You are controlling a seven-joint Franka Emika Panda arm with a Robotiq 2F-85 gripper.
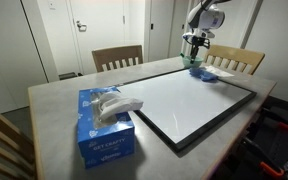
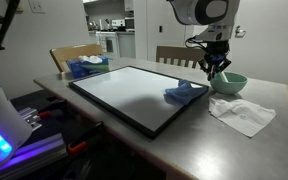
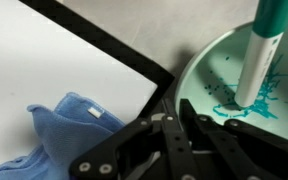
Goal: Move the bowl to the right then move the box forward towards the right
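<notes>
A light green bowl (image 2: 230, 83) stands on the table by the whiteboard's corner. In the wrist view its inside (image 3: 214, 70) shows teal scribbles and holds an upright teal and white marker (image 3: 261, 50). My gripper (image 3: 181, 112) is lowered onto the bowl's near rim with its fingers slightly open; it shows in both exterior views (image 2: 216, 68) (image 1: 194, 58). The blue tissue box (image 1: 106, 128) stands at the table's opposite end, far from the gripper, and also shows in an exterior view (image 2: 87, 66).
A black-framed whiteboard (image 1: 199, 100) covers the table's middle. A crumpled blue cloth (image 2: 184, 93) lies on its corner next to the bowl. A white crumpled tissue (image 2: 242, 113) lies on the table in front of the bowl. Wooden chairs (image 1: 117, 57) stand around.
</notes>
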